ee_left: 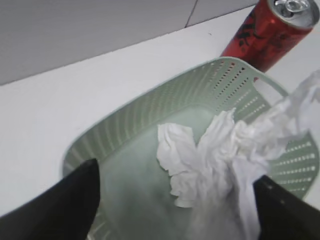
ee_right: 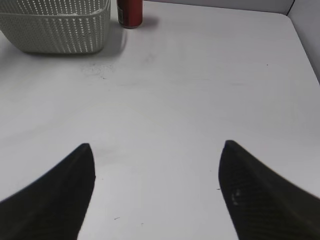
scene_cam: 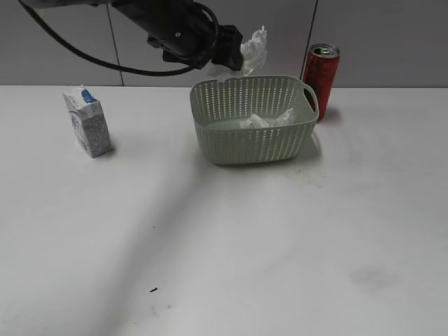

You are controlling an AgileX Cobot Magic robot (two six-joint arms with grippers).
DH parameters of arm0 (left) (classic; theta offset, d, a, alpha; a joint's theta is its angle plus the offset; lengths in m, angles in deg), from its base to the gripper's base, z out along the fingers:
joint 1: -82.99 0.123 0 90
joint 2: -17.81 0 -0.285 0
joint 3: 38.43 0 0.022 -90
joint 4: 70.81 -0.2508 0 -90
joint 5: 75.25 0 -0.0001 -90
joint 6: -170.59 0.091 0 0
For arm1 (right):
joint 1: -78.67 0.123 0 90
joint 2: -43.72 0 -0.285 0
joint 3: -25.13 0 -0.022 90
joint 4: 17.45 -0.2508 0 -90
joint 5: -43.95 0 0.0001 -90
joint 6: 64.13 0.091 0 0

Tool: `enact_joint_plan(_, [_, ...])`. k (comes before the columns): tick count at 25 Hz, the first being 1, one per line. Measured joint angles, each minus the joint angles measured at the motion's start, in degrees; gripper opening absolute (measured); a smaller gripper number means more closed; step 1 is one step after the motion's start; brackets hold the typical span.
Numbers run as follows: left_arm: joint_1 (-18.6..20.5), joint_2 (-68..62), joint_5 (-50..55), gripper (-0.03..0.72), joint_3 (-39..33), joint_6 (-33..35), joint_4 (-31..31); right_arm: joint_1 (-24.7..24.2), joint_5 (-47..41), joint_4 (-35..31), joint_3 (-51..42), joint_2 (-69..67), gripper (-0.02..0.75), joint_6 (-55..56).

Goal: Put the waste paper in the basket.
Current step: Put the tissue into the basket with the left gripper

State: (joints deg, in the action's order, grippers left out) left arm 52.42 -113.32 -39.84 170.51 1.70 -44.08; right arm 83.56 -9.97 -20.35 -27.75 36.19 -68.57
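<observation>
The pale green basket [scene_cam: 252, 143] stands at the back middle of the table; it also shows in the left wrist view [ee_left: 145, 102] and the right wrist view [ee_right: 55, 35]. Two crumpled white paper wads [scene_cam: 255, 121] [scene_cam: 285, 115] lie inside it. My left gripper [scene_cam: 234, 52] hangs over the basket's back rim. In the left wrist view its jaws [ee_left: 177, 171] are wide apart, and a third, elongated wad [scene_cam: 253, 49] [ee_left: 260, 135] hangs loose by the right finger, above a wad on the basket floor [ee_left: 175, 150]. My right gripper [ee_right: 156, 145] is open and empty over bare table.
A red drink can [scene_cam: 320, 73] stands just right of the basket and shows in both wrist views [ee_left: 270, 35] [ee_right: 130, 12]. A white-and-blue speckled pack [scene_cam: 87, 122] stands at the left. A grey wall runs behind the table.
</observation>
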Motion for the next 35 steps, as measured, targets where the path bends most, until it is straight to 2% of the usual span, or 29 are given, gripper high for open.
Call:
enact_joint_plan(7, [0.1, -3.8, 2.2, 0.610, 0.0, -0.5, 2.8, 0.0, 0.0, 0.0, 0.0, 0.0, 0.586, 0.1])
enact_joint_plan(10, [0.1, -3.9, 0.9, 0.610, 0.0, -0.9, 3.4, 0.0, 0.0, 0.0, 0.0, 0.0, 0.586, 0.1])
enact_joint_plan(13, [0.2, -3.9, -2.2, 0.609, 0.0, -3.5, 6.5, 0.0, 0.0, 0.0, 0.0, 0.0, 0.586, 0.1])
enact_joint_plan(16, [0.4, -3.9, -3.4, 0.571, 0.0, -4.4, 9.2, 0.0, -0.1, 0.0, 0.0, 0.0, 0.586, 0.1])
enact_joint_plan(17, [0.4, -3.9, -3.2, 0.526, 0.0, -4.6, 9.6, 0.0, -0.1, 0.0, 0.0, 0.0, 0.586, 0.1])
enact_joint_plan(19, [0.4, -4.0, -3.0, 0.384, 0.0, -4.8, 9.9, 0.0, -0.1, 0.0, 0.0, 0.0, 0.586, 0.1])
enact_joint_plan(22, [0.4, -4.1, -3.4, 0.094, 0.0, -4.9, 9.9, 0.0, -0.1, 0.0, 0.0, 0.0, 0.586, 0.1])
enact_joint_plan(24, [0.4, -4.1, -3.9, 0.020, 0.1, -4.9, 9.9, 0.0, -0.1, 0.0, 0.0, 0.0, 0.586, 0.1])
enact_joint_plan(27, [0.4, -4.1, -3.7, -0.004, 0.1, -4.9, 9.5, 0.0, -0.1, 0.0, 0.0, 0.0, 0.586, 0.1])
enact_joint_plan(28, [0.4, -4.1, -3.4, 0.003, 0.1, -4.8, 9.4, 0.0, -0.1, 0.0, 0.0, 0.0, 0.586, 0.1])
enact_joint_plan(30, [0.4, -4.1, -2.4, 0.073, 0.1, -3.7, 9.3, 0.0, -0.1, 0.0, 0.0, 0.0, 0.586, 0.1])
enact_joint_plan(31, [0.4, -4.1, -2.0, 0.157, 0.1, -3.4, 9.3, 0.0, -0.1, 0.0, 0.0, 0.0, 0.586, 0.1])
enact_joint_plan(34, [0.4, -4.1, -1.9, 0.510, 0.1, -3.0, 9.6, 0.0, -0.1, 0.0, 0.0, 0.0, 0.586, 0.1])
enact_joint_plan(35, [0.4, -4.1, -1.9, 0.577, 0.1, -3.0, 9.7, 0.0, -0.1, 0.0, 0.0, 0.0, 0.586, 0.1])
